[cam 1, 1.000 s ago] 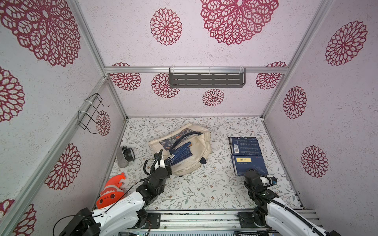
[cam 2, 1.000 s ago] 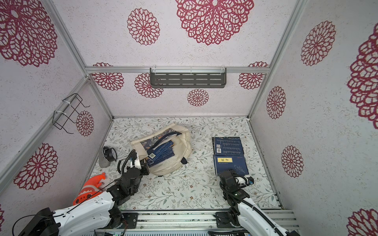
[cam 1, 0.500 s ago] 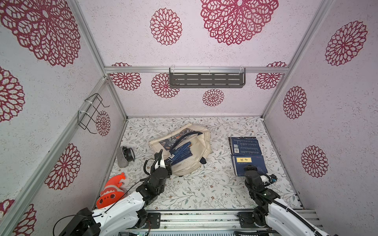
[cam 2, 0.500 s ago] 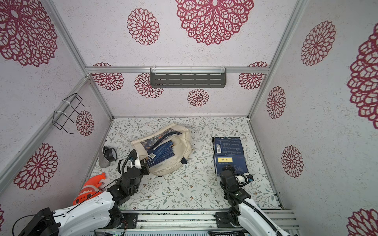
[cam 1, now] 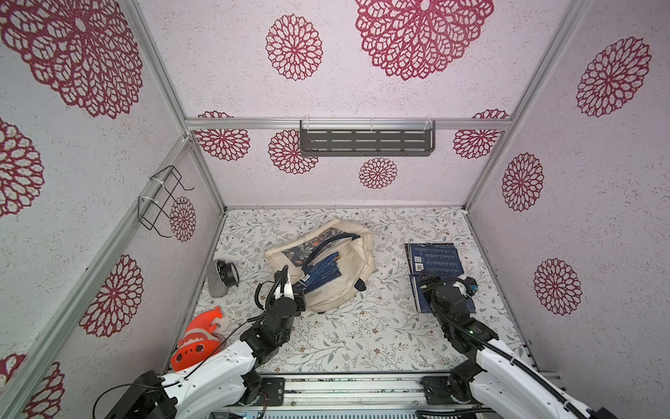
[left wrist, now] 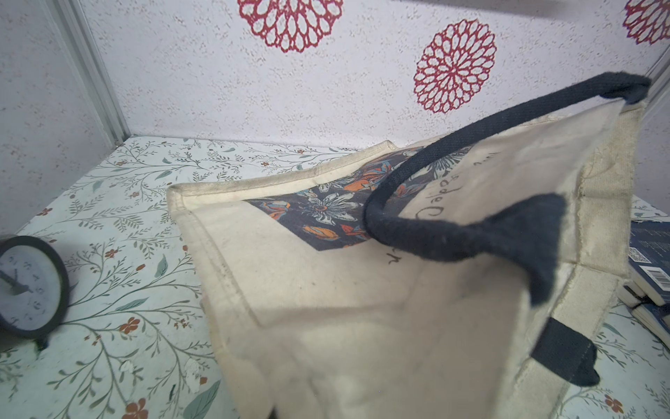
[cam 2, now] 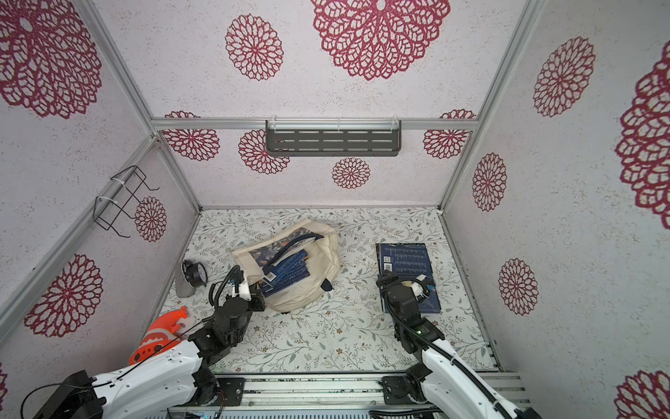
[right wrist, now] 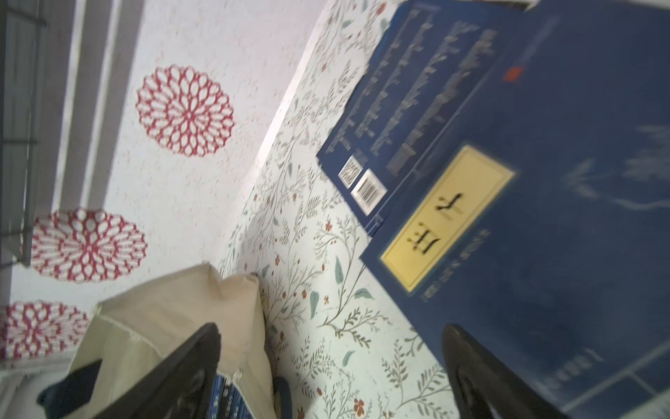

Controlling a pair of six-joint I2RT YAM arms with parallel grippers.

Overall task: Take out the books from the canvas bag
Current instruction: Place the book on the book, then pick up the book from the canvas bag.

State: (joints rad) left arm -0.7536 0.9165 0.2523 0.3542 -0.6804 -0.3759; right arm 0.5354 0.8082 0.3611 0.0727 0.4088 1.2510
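Note:
The cream canvas bag (cam 1: 339,290) lies on its side mid-floor, mouth toward my left arm, navy handle (left wrist: 471,145) arching over it. Several dark-blue books (cam 1: 321,272) (cam 2: 286,272) stick out of its mouth. My left gripper (cam 1: 295,290) is shut on the bag's near edge; the fabric (left wrist: 326,308) hides its jaws in the left wrist view. Two piles of books lie on the right: a back-cover one (cam 1: 433,255) (right wrist: 417,90) and a nearer one with a yellow label (right wrist: 544,217). My right gripper (cam 1: 440,283) (right wrist: 331,373) hovers open over the nearer book, nothing between its fingers.
A small black clock (cam 1: 224,274) (left wrist: 29,286) stands by the left wall. An orange toy (cam 1: 197,344) lies at the front left. A wire rack (cam 1: 161,201) hangs on the left wall, a grey shelf (cam 1: 366,141) on the back wall.
My right gripper's jaws have opened wide and it has shifted a little farther over the yellow-label book, which stays on the floor. The left arm and the bag have not moved.

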